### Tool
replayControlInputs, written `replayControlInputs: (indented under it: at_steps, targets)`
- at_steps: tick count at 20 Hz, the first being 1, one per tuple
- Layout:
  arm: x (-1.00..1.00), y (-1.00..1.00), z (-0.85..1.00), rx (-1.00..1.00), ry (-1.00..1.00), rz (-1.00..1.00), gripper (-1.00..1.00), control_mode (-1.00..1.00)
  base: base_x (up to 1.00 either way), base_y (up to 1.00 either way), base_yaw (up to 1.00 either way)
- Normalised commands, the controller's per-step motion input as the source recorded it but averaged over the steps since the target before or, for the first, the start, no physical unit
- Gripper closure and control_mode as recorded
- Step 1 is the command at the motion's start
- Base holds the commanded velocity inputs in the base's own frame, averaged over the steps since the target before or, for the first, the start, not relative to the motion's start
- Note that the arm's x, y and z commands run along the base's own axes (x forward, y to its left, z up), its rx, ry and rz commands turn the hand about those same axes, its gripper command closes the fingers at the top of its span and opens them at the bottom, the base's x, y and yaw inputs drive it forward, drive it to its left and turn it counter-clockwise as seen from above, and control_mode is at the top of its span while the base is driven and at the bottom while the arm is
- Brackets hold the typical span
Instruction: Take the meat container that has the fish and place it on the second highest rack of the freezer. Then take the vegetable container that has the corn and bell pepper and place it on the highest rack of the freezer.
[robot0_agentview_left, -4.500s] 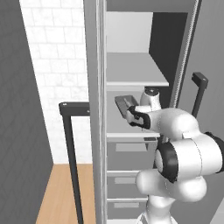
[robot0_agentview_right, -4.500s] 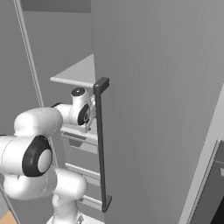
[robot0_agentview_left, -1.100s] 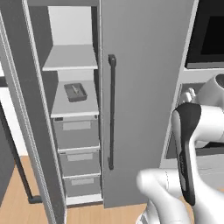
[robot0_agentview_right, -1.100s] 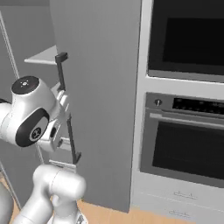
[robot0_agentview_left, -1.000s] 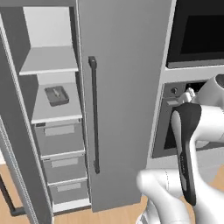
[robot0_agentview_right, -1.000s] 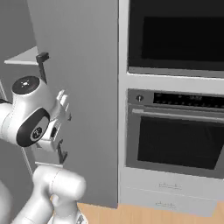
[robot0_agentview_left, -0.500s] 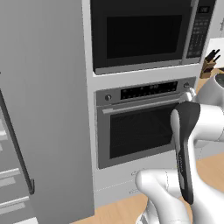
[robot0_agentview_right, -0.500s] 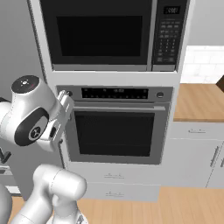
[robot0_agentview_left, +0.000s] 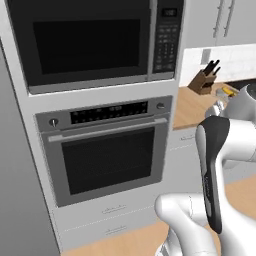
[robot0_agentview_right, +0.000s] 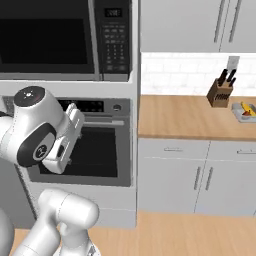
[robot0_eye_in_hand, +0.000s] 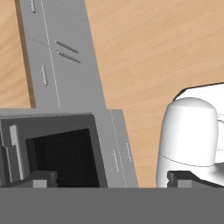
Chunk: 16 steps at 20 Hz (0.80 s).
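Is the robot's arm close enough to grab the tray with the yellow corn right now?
Probably not. The tray sits at the far end of the wooden counter, past the knife block, while the arm is folded in front of the oven. The way looks free, but the base would likely need to drive closer first.

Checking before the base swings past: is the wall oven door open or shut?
Shut: the oven door sits flush, its handle level across the top.

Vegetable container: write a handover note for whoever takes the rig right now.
Gripper: open, empty, by the oven.
Vegetable container: on the counter, right of the knife block, untouched.
Done: the fish container looked shelved on the freezer's second rack from the top a second ago; the base has driven away since.
Left: fetch the vegetable container and put it on the freezer's top rack.
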Motion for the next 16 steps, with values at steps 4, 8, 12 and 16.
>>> replayControlInputs:
  at_steps: [4, 8, 12, 16]
  targets:
    - [0.0, 0.0, 0.0, 0.0, 0.0, 0.0, -1.0, 1.0, 0.4, -1.0, 0.0]
    - [0.0, 0.0, 0.0, 0.0, 0.0, 0.0, -1.0, 1.0, 0.58, -0.99, 0.0]
    - [0.0, 0.0, 0.0, 0.0, 0.0, 0.0, -1.0, 1.0, 0.78, -0.87, 0.0]
    - [0.0, 0.0, 0.0, 0.0, 0.0, 0.0, -1.0, 1.0, 0.85, -0.67, 0.03]
